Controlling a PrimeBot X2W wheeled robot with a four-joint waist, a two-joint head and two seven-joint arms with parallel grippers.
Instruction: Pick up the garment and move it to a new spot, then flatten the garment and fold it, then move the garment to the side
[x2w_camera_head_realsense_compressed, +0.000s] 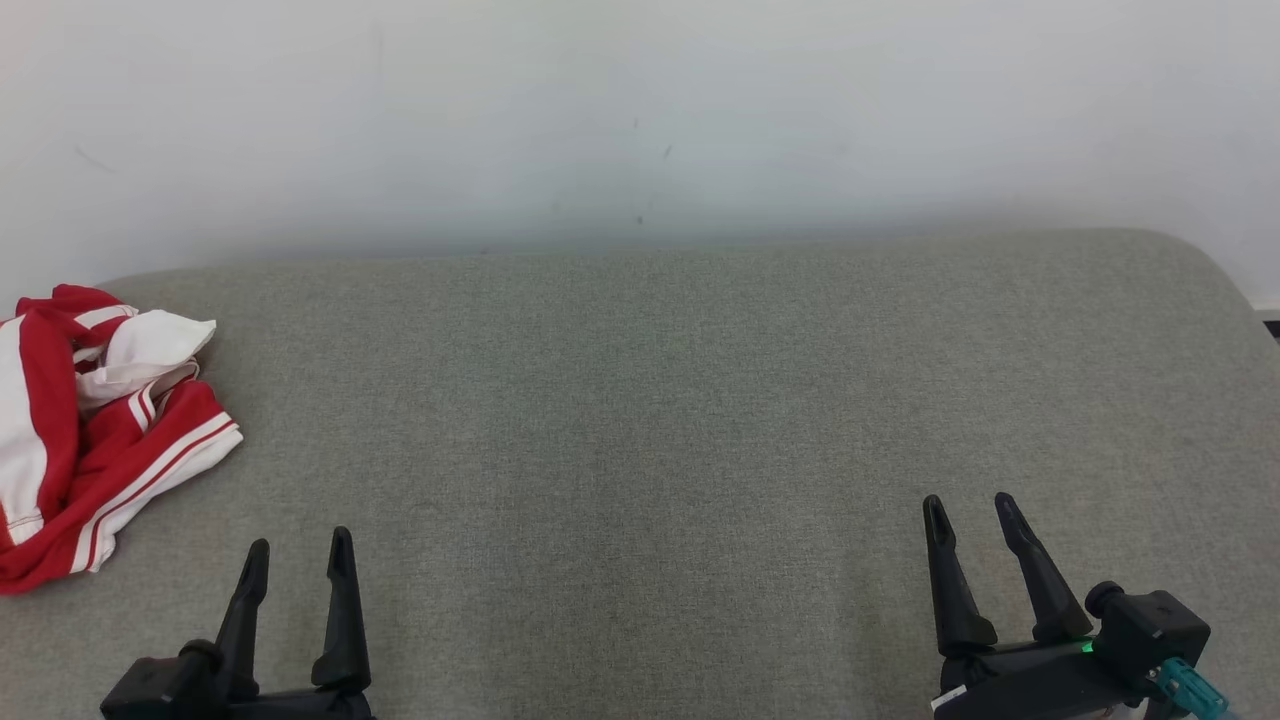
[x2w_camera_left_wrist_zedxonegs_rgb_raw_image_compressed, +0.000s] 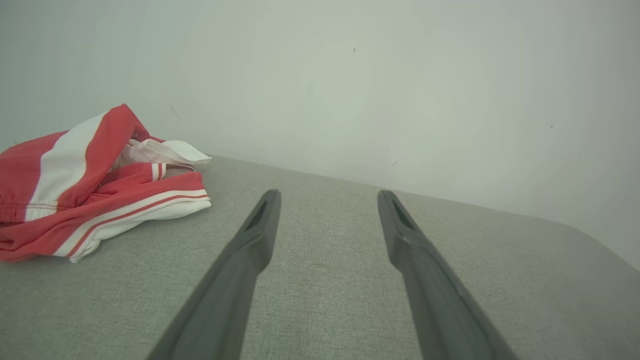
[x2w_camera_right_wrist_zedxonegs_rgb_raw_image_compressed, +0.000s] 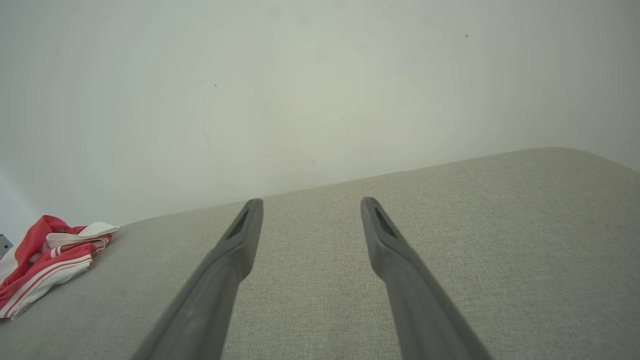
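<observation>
A pale wall (x2w_camera_head_realsense_compressed: 640, 100) is rising behind the grey fabric surface (x2w_camera_head_realsense_compressed: 640, 420) I am facing. The red-and-white garment (x2w_camera_head_realsense_compressed: 90, 430) is lying crumpled at its left edge. I am holding my left gripper (x2w_camera_head_realsense_compressed: 300, 540) spread wide and empty near it, not touching, and my right gripper (x2w_camera_head_realsense_compressed: 968, 500) equally wide, well apart.
</observation>
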